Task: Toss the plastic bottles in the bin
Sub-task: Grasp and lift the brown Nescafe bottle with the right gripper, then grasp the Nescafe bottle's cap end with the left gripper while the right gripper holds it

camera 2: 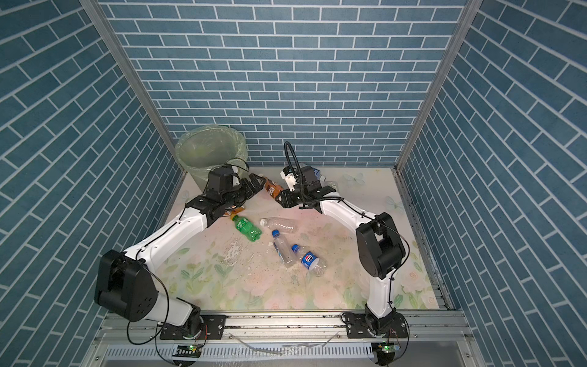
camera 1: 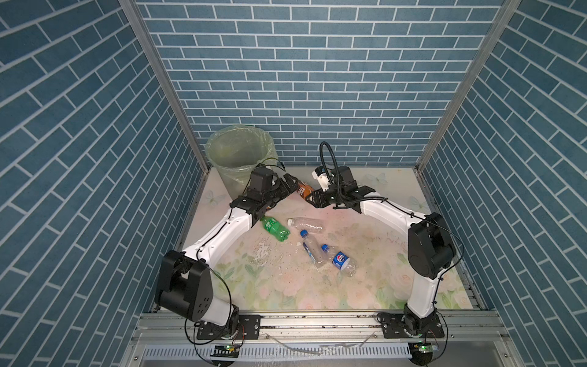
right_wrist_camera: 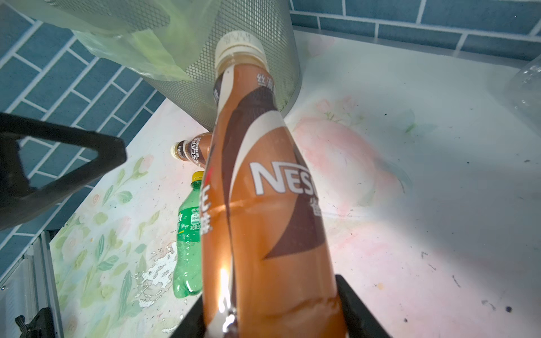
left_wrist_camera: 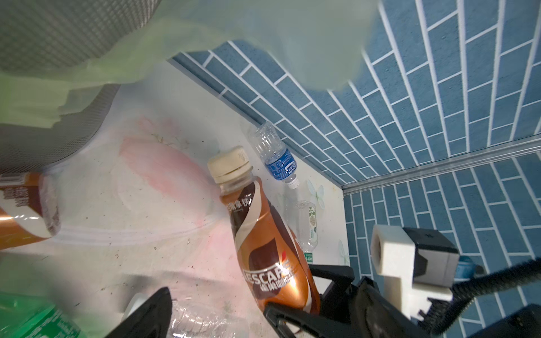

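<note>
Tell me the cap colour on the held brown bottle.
Cream; right wrist view shows the brown bottle and cap best.

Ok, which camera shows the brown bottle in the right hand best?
The right wrist view: the brown bottle fills it, label and cap clear. The left wrist view shows it smaller; both top views show only a small, distant part.

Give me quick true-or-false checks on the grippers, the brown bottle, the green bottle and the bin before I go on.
1. The right gripper is shut on the brown-labelled bottle. True.
2. The left gripper also grips that bottle. False: its jaws stand open near the cap end.
3. The green bottle lies on the table. True.
4. The held bottle is above the opening of the bin. False: it is beside the bin, over the table.
</note>
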`<state>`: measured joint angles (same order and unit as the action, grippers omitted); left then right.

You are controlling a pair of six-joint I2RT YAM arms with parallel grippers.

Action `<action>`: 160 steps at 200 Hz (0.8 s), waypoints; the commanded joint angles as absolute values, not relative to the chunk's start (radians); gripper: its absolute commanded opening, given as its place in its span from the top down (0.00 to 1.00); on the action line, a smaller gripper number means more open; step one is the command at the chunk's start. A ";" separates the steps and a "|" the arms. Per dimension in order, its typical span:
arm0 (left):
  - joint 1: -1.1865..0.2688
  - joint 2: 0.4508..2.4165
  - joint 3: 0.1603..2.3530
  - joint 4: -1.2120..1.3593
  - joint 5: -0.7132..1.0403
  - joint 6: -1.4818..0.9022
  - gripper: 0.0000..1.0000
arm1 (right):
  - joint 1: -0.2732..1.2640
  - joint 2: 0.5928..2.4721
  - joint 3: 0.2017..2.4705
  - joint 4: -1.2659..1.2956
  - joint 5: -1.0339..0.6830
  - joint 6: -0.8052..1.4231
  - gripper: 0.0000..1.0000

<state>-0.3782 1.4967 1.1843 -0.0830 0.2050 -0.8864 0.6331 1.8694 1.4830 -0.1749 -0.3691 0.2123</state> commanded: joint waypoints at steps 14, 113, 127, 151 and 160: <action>-0.382 1.532 1.244 -0.031 0.224 -0.909 0.01 | 0.638 1.767 1.433 -0.187 -0.345 0.215 0.49; -0.389 1.655 1.387 -0.012 0.274 -0.910 0.16 | 0.638 1.626 1.326 -0.116 -0.370 0.232 0.50; -0.389 1.661 1.388 -0.005 0.278 -0.910 0.23 | 0.639 1.622 1.322 -0.114 -0.370 0.232 0.50; -0.395 1.669 1.391 -0.002 0.284 -0.909 0.29 | 0.638 1.623 1.324 -0.108 -0.370 0.235 0.50; -0.398 1.670 1.388 0.000 0.285 -0.909 0.32 | 0.638 1.623 1.324 -0.102 -0.368 0.237 0.50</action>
<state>-0.3851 1.6577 1.3693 -0.0174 0.2695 -0.9215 0.6331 1.6585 1.3472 -0.1417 -0.3592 0.2134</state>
